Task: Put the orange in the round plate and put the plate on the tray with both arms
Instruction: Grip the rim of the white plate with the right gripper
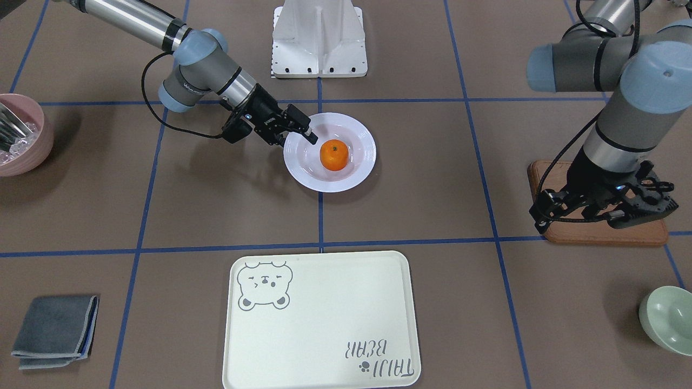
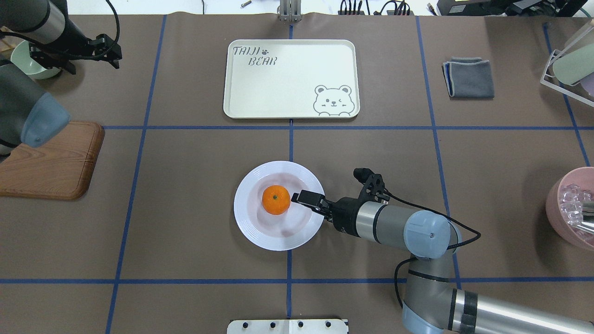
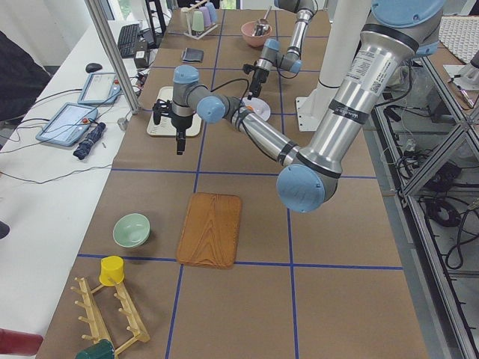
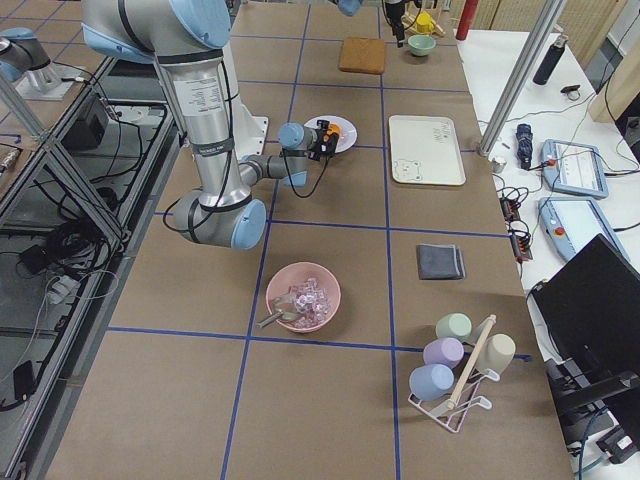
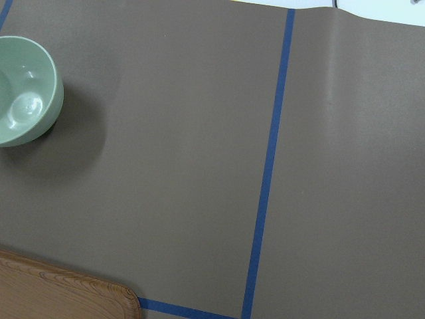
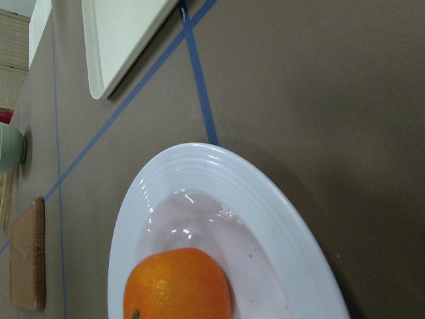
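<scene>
Overhead exterior: one orange (image 2: 276, 200) sits in one round plate (image 2: 260, 232) on brown worktop (image 2: 185, 208), mid-table. One tray (image 2: 287, 79) lies well apart, beyond plate. My right fingers (image 2: 308, 198) reach over plate's rim beside orange; they are open, not pinching rim. My left fingers (image 2: 109, 48) spread wide, holding nothing, hanging near one wooden board (image 2: 51, 162) and one green bowl (image 1: 670, 319). One pink bowl (image 2: 557, 204) and one folded grey cloth (image 2: 469, 78) on opposite side.
</scene>
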`<state>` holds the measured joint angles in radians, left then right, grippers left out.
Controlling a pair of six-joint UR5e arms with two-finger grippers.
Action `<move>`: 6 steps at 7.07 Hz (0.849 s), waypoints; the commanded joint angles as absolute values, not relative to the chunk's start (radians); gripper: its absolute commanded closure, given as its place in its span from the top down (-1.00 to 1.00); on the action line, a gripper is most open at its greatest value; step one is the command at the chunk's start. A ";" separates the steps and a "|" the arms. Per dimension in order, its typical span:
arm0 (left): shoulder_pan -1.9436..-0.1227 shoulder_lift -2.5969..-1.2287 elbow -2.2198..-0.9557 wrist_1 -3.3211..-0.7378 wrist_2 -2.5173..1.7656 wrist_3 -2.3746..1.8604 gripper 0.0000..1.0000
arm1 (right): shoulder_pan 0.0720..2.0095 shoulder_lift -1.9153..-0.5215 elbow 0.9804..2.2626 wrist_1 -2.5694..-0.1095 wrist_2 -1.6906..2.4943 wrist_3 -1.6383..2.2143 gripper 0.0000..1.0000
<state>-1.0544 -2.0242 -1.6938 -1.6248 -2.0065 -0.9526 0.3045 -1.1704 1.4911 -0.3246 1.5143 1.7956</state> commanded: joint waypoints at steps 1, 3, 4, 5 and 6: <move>-1.054 -2.023 -1.698 -1.624 -2.006 -0.953 0.97 | 0.304 -1.161 1.482 -0.327 1.514 1.796 1.00; -1.054 -2.023 -1.698 -1.623 -2.006 -0.953 0.97 | 0.305 -1.143 1.483 -0.348 1.511 1.851 0.09; -1.054 -2.023 -1.698 -1.623 -2.006 -0.953 0.97 | 0.304 -1.132 1.483 -0.356 1.502 1.880 -0.99; -1.054 -2.023 -1.698 -1.623 -2.008 -0.953 0.97 | 0.304 -1.126 1.485 -0.370 1.497 1.881 -1.00; -1.054 -2.023 -1.698 -1.621 -2.008 -0.953 0.97 | 0.305 -1.108 1.485 -0.371 1.496 1.882 -1.00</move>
